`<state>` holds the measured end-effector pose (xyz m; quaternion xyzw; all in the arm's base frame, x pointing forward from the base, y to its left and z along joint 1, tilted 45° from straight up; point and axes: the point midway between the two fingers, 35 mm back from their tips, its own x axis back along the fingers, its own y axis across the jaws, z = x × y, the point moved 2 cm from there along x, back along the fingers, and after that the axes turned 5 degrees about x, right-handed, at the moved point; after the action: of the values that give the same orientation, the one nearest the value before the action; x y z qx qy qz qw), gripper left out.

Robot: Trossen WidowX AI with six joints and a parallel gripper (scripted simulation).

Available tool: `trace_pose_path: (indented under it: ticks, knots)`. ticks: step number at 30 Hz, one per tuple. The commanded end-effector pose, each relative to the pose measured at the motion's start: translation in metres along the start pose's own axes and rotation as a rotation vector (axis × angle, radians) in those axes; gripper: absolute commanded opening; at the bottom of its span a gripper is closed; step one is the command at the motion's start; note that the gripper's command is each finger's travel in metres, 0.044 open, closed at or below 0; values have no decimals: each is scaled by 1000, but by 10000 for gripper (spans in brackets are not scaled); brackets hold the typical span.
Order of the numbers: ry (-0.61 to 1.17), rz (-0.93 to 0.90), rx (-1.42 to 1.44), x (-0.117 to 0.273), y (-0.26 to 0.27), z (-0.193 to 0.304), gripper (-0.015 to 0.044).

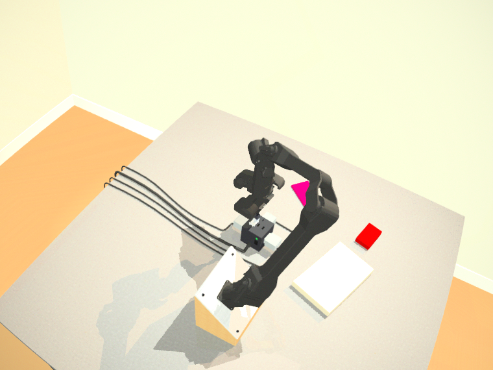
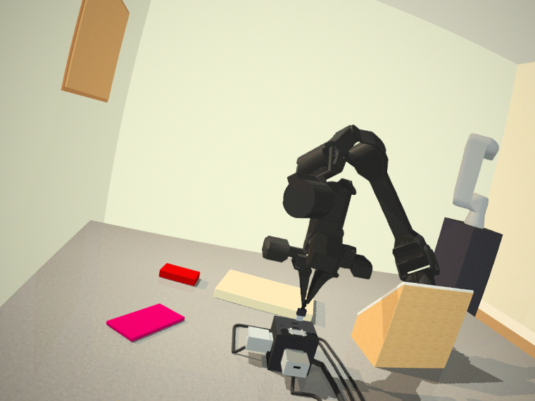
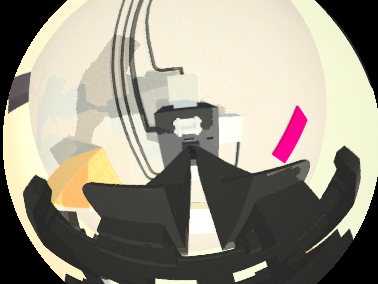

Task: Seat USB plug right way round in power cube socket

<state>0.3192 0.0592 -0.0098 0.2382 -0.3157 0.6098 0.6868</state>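
The black power cube (image 1: pixel 247 235) (image 2: pixel 286 344) (image 3: pixel 208 128) stands on the table with grey-white plugs in its sides and a bright white outlined shape on top. My gripper (image 1: pixel 257 214) (image 2: pixel 304 303) (image 3: pixel 192 153) points down over the cube's top, shut on the small black USB plug (image 2: pixel 300 311). The plug's metal end points down and shows just below its dark body in the exterior view. Whether that end is clear of the top or slightly inside a socket cannot be told. In the wrist view the fingertips mostly hide the plug. Its way round is too small to tell.
Black cables (image 1: pixel 159 197) (image 3: pixel 125 107) run from the cube over the table. A white plug (image 1: pixel 272 241) (image 2: pixel 258 339) (image 3: pixel 230 128) sticks out sideways. A cream slab (image 1: pixel 333 276) (image 2: pixel 259 291), red block (image 1: pixel 368 235) (image 2: pixel 179 274) and pink plate (image 1: pixel 301 191) (image 2: pixel 145 321) (image 3: pixel 291 135) lie around.
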Motion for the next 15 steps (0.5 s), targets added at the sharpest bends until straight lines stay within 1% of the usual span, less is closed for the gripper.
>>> trace_pose_path:
  ticks: [1,15]
  knots:
    - [-9,-2,4,-1,0,-1,0]
    - [-20,-1,6,-2,0,-1,0]
